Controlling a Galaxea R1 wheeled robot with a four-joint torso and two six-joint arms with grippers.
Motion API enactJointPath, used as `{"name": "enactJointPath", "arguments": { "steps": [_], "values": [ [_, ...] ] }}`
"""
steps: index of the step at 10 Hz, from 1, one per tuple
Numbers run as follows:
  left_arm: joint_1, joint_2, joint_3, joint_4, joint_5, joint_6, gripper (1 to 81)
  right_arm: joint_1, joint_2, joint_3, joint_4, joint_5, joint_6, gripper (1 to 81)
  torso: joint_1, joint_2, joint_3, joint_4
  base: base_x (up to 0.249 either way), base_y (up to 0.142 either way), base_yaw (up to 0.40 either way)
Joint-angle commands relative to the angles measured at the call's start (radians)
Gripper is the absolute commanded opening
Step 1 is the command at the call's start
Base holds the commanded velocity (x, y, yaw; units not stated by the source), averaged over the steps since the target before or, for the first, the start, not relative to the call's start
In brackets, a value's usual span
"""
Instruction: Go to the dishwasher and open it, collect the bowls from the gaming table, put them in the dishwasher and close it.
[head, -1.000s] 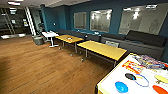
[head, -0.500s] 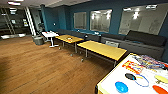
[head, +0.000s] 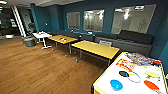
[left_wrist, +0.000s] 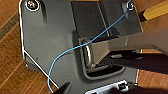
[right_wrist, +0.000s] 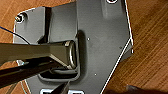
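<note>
Wood floor (head: 37, 70) ahead, two wooden tables (head: 96, 48) in a row w/ a small white table (head: 41, 35) past them, grey sofa (head: 125, 40) along the blue wall. Both my wrist cams look down at my own base plate over floor; arms seem tucked low. Can't tell if jaws are spread or pressed, either side. Gaming table (head: 110, 75) sits front-right, well apart from my grippers, w/ blue bowl (head: 116, 85), small flat black object (head: 123, 73), yellow bowl (head: 151, 74), red-orange bowl (head: 151, 85) on it.

Soft indoor light; ceiling lamps glare in wall windows (head: 93, 20); overall blur, wide-angle edge bending.
</note>
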Motion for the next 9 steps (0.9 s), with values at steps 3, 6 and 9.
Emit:
{"name": "enactJointPath", "arguments": {
  "steps": [3,6,9],
  "values": [
    [-0.045,-0.003,0.002,0.003,0.047,0.003,81.1,0.036,0.005,0.001,-0.006,-0.06,-0.002,81.1,0.001,0.0,0.0,0.0,0.0,0.0,-0.393],
    [-0.047,-0.002,0.002,0.007,0.047,0.003,81.1,0.033,0.005,0.0,-0.004,-0.06,-0.001,81.1,0.001,0.0,0.0,0.0,0.0,0.0,-0.393],
    [-0.047,-0.019,-0.001,0.0,0.049,0.002,81.1,0.023,0.003,-0.003,-0.003,-0.06,0.001,81.1,0.001,0.0,0.0,0.0,0.0,0.0,-0.393]
  ]
}}
